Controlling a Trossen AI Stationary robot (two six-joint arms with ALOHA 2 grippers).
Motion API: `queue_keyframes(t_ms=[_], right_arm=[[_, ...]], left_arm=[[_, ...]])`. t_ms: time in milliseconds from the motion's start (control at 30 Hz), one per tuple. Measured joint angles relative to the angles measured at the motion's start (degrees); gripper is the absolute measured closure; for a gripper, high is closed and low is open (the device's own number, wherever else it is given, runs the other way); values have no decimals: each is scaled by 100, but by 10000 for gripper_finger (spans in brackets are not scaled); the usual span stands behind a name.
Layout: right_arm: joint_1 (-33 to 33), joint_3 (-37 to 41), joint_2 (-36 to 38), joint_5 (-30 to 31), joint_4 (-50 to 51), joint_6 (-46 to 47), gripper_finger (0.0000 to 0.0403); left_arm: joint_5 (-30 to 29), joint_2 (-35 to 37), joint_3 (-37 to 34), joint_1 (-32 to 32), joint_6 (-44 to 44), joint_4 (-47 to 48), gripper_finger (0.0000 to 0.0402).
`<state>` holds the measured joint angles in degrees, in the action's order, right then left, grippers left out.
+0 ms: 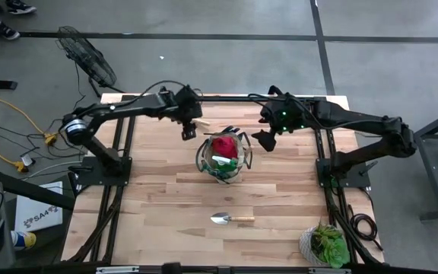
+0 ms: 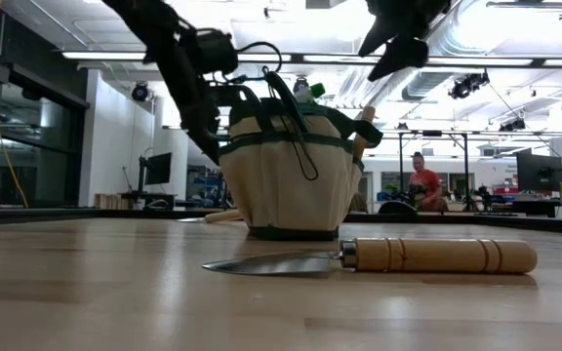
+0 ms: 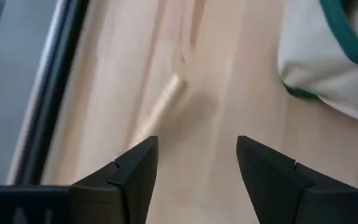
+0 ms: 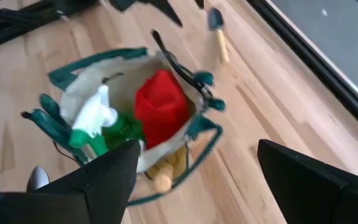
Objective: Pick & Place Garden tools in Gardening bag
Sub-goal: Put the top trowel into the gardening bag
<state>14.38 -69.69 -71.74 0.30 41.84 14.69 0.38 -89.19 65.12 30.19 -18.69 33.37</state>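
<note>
Centrally in the overhead view, a round khaki gardening bag (image 1: pixel 223 158) with dark green trim stands upright on the wooden table (image 1: pixel 158 198). Inside its open top sits a bright red piece (image 4: pixel 160 109), beside a green piece (image 4: pixel 120 127) with a white spray top (image 4: pixel 95 112). A wooden handle (image 4: pixel 163 180) pokes from a pocket on the bag's outer wall.

Toward the lower middle of the overhead view, well apart from the bag, a silver trowel (image 1: pixel 231 219) with a wooden handle lies flat on the table. Another wooden-handled tool (image 1: pixel 201 123) lies just to the upper left of the bag, beneath the left gripper (image 1: pixel 188 131), whose fingers are parted around nothing, hovering over that tool.

To the upper right of the bag, the right gripper (image 1: pixel 267 139) hangs above the table with its fingers spread wide and empty.

At the lower right corner of the table stands a leafy potted plant (image 1: pixel 324 245).
</note>
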Motion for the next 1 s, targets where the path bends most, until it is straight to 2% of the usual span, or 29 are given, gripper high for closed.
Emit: queue_keyframes(t_ms=[200, 400, 633, 867, 1000], right_arm=[[-1, 0, 13, 45, 336, 508, 81], [-1, 0, 13, 128, 432, 815, 81], [-1, 0, 13, 299, 477, 1211, 81], [-1, 0, 13, 439, 477, 1420, 81], [-1, 0, 13, 452, 474, 1473, 81]], left_arm=[[955, -377, 5, 703, -1006, -754, 195], [1984, -775, 4, 1062, -1812, -867, 196], [1891, -1211, 0, 981, -2469, -1138, 196], [1707, -1409, 11, 846, -2611, -1737, 196], [1684, -1441, 4, 833, -2721, -1740, 196]])
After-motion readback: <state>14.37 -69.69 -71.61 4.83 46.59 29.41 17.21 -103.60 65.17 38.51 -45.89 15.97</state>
